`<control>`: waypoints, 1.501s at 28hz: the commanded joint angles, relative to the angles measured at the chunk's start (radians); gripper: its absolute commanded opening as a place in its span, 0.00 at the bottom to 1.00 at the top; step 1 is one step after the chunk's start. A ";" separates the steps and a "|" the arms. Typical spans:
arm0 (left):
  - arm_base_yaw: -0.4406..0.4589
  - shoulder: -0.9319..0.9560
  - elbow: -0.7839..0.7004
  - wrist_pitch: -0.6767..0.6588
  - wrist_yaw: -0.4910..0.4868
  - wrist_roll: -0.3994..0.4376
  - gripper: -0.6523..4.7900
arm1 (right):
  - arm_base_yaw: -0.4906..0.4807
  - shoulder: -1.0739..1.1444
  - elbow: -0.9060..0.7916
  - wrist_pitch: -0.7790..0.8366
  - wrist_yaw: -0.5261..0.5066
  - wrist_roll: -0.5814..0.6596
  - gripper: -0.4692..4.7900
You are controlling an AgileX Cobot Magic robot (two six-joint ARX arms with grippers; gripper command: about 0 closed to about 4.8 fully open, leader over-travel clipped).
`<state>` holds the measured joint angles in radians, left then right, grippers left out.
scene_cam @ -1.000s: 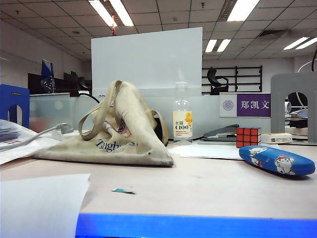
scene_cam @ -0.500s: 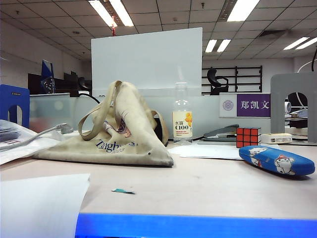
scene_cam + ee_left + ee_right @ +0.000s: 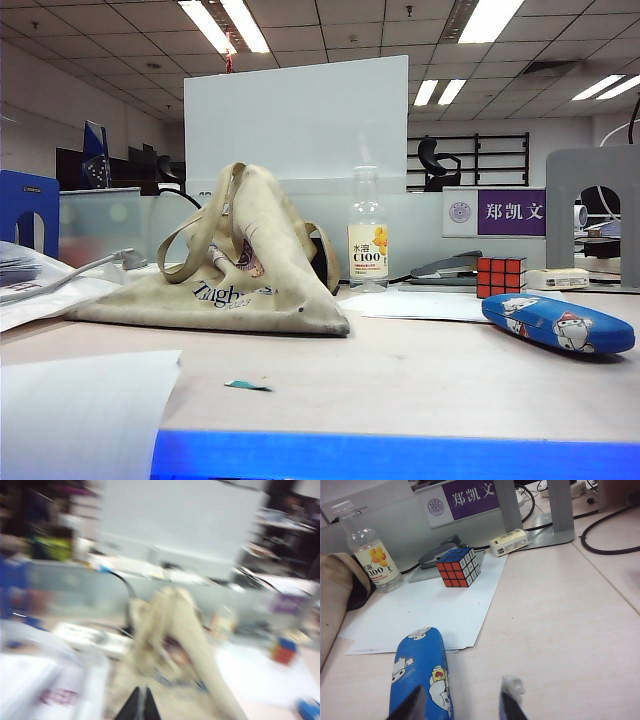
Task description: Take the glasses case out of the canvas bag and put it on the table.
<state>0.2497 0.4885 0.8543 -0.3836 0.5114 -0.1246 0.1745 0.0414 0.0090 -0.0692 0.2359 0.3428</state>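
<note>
Blue glasses case (image 3: 422, 672) lies on the table (image 3: 560, 630) below the parted right claw (image 3: 461, 702); left claw (image 3: 139, 707) pinched closed.

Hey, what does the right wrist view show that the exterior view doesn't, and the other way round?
Only the right wrist view shows the right hand, jaws apart, empty, well above the table and the glasses case, plus black cables behind.

Only the exterior view shows the whole canvas bag, slumped on the left, the table's blue front edge, and the ceiling lights.

Both show the glasses case lying on the table outside the bag, the Rubik's cube, the drink bottle and the white paper.
</note>
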 commanded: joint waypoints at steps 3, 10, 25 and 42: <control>0.000 -0.076 -0.215 0.135 0.010 -0.097 0.11 | 0.000 0.001 -0.007 0.011 0.006 0.001 0.46; 0.000 -0.224 -0.425 0.201 -0.048 -0.149 0.11 | 0.000 0.001 -0.007 0.011 0.005 0.001 0.46; -0.002 -0.416 -0.749 0.195 -0.082 -0.223 0.11 | 0.000 0.001 -0.007 0.011 0.005 0.001 0.46; -0.001 -0.414 -0.826 0.149 -0.622 0.008 0.11 | 0.000 0.001 -0.007 0.010 0.005 0.001 0.46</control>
<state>0.2478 0.0750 0.0322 -0.2279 -0.0315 -0.1055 0.1745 0.0414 0.0090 -0.0700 0.2367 0.3428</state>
